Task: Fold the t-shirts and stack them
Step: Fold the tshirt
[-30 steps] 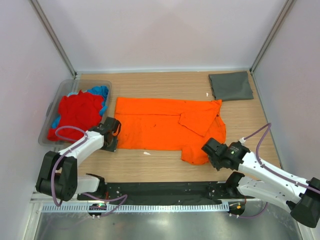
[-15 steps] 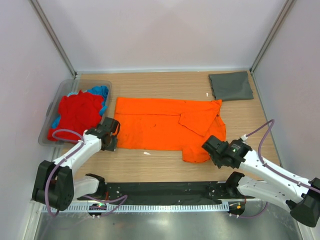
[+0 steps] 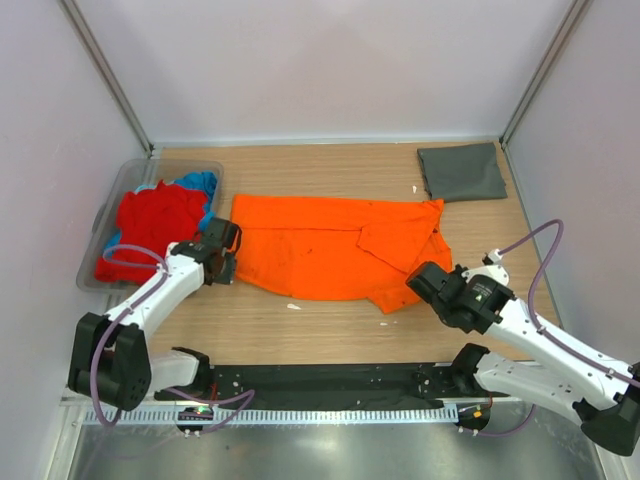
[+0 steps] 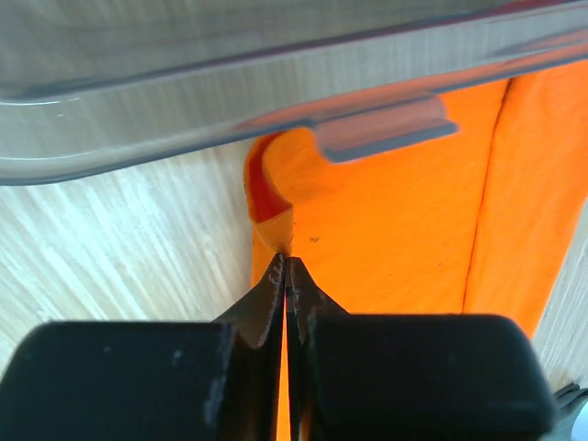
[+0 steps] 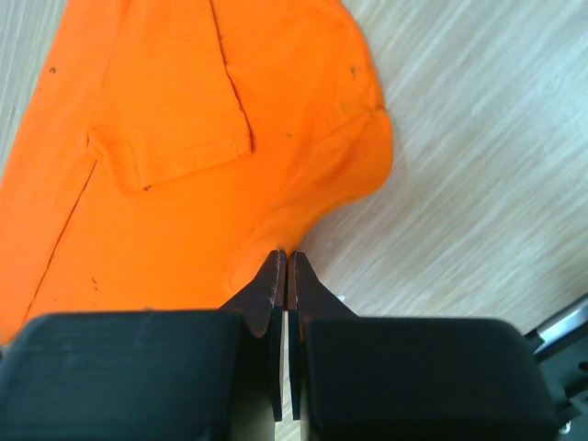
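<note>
The bright orange t-shirt (image 3: pixel 330 245) lies spread across the middle of the table, one sleeve folded over its right part. My left gripper (image 3: pixel 226 268) is shut on its near left corner, and orange cloth (image 4: pixel 395 220) shows between the fingertips (image 4: pixel 276 276). My right gripper (image 3: pixel 412 288) is shut on the near right hem (image 5: pixel 184 165), which is lifted slightly off the wood. A dark grey t-shirt (image 3: pixel 462 171) lies folded at the far right. A red t-shirt (image 3: pixel 155 225) and a blue one (image 3: pixel 200 183) sit crumpled in the tub.
The clear plastic tub (image 3: pixel 130 175) stands at the left, and its rim (image 4: pixel 276 83) hangs close over my left gripper. White walls close in the back and both sides. Small white scraps (image 3: pixel 292 306) lie on the wood near the shirt's front edge.
Both grippers have moved away from the table's near edge, carrying the orange shirt's near hem with them. The hem now lies farther back and the shirt looks shorter front to back.
</note>
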`<state>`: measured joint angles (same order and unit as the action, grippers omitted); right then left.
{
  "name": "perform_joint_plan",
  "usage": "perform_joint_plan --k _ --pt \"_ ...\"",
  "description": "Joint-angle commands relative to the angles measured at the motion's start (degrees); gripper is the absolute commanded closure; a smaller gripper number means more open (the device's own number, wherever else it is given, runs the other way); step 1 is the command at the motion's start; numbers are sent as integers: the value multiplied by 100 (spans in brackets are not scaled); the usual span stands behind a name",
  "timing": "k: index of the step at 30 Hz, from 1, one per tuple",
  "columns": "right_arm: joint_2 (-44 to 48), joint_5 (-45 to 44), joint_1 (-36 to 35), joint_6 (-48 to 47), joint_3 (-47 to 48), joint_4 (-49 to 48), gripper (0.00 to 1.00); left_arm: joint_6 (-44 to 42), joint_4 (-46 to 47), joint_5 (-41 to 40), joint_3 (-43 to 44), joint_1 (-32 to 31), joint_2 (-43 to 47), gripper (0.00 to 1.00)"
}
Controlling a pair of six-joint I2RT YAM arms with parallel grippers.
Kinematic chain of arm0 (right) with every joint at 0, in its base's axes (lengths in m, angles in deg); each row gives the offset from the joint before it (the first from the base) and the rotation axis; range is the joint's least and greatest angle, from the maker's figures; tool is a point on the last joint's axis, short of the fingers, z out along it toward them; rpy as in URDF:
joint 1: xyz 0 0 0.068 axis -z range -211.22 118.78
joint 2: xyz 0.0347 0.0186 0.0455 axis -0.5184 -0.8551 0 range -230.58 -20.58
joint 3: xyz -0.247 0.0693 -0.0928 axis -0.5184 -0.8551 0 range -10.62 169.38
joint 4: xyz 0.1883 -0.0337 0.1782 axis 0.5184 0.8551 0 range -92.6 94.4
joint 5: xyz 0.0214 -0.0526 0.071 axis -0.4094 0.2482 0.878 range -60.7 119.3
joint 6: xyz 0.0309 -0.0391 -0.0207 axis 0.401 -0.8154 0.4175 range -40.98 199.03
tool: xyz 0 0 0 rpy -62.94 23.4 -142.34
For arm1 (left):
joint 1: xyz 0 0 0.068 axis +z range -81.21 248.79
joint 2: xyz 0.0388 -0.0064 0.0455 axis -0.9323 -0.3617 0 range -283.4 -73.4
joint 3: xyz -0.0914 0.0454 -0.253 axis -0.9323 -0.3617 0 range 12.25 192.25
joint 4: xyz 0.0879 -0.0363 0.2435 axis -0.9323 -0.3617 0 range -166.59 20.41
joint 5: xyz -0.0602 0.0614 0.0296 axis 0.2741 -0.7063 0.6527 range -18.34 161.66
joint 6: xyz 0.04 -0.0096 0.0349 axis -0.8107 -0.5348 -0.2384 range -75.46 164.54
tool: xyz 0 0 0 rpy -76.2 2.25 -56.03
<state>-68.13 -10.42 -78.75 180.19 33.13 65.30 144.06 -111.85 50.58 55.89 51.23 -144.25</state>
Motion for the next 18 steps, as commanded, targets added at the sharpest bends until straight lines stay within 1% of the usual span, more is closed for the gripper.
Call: perform_joint_plan --k 1,3,4,5,7,9,10,11,13,14,15,16,17,18 --pt "-236 -825 -29 -527 301 -294 99 -91 -81 -370 338 -19 -210 100" --pt "-412 -992 -28 -606 493 -277 99 -135 -115 -458 522 -19 -367 100" --pt "-535 -1089 -20 -911 573 -295 99 -144 -142 -493 584 -19 -412 100" --pt "-606 -1308 -2 -1054 652 -330 99 -153 -160 -554 645 -19 -447 100" --pt "-702 -1467 77 -1431 880 -339 99 -162 -195 -695 794 -10 -561 100" --pt "-808 -1643 252 -1748 1030 -487 99 -162 -195 -766 892 -10 -666 100" --pt "-852 -1644 340 -1915 1031 -749 99 -162 -195 -818 997 -10 -806 100" --pt "-887 -1600 436 -2351 1039 -917 99 -162 -204 -819 1058 -10 -877 100" --pt "-931 -1258 867 -2836 996 -1295 99 -196 -239 -836 1173 -2 -1096 100" --pt "-940 -1100 1042 -3335 952 -1749 99 -205 -230 -862 1304 -2 -1167 100" --pt "-958 -751 1366 -3601 873 -1954 99 -214 -239 -880 1357 -10 -1238 100" --pt "-975 -617 1552 -3786 838 -2269 99 -240 -256 -898 1428 -2 -1351 100" --pt "-984 -476 1684 -4171 820 -2420 99 -267 -265 -985 1541 -2 -1413 100" --pt "-1010 -309 1912 -4349 785 -2552 99 -276 -283 -1020 1603 7 -1466 100"
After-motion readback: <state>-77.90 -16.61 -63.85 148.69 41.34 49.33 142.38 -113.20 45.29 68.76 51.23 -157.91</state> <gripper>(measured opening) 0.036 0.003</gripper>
